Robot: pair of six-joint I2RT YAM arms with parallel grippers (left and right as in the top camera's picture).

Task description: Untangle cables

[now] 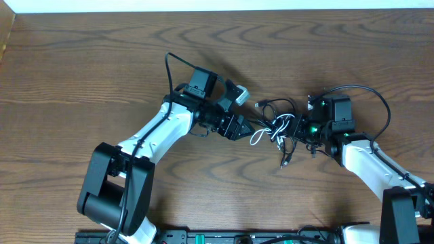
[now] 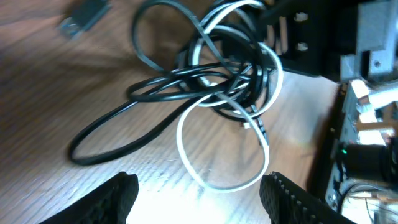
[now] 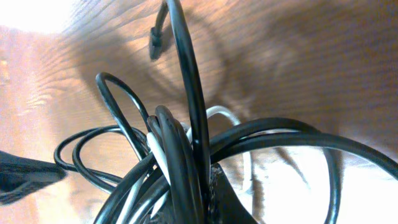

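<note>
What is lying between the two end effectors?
The knotted black cable and white cable lie between the left end effector and right end effector, seen in the overhead view.

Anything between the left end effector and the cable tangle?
Nothing visible. Left end effector is open, with only bare table between it and the white cable loop; the black cable lies just beyond. Right end effector grips the black cable on the far side, off that path.

Overhead: far, straight down on table (image 1: 68, 68). Wrist views: very near, opposite sides, sharing cables (image 1: 278, 125).
</note>
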